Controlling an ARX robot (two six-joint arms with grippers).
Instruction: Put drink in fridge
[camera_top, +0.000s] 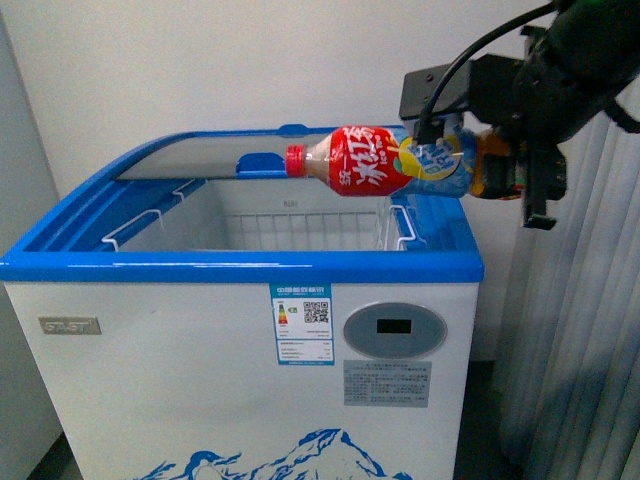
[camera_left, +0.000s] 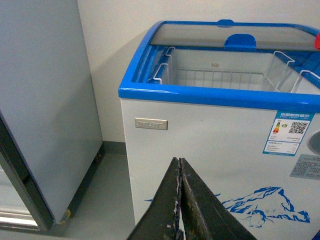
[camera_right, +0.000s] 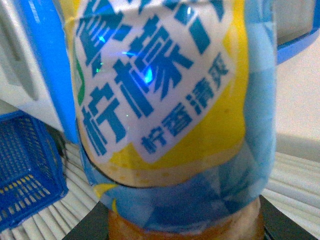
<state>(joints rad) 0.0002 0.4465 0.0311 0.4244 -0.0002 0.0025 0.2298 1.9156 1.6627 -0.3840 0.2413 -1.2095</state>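
Note:
The fridge is a white chest cooler with a blue top rim, its glass lid slid back so the wire baskets inside show. My right gripper is shut on the drink bottle by its base and holds it lying sideways, red cap to the left, above the fridge's open right half. In the right wrist view the bottle fills the frame. My left gripper is shut and empty, low in front of the fridge.
A tall plain grey cabinet stands left of the fridge with a floor gap between them. A grey curtain hangs at the right. A blue mesh basket shows in the right wrist view.

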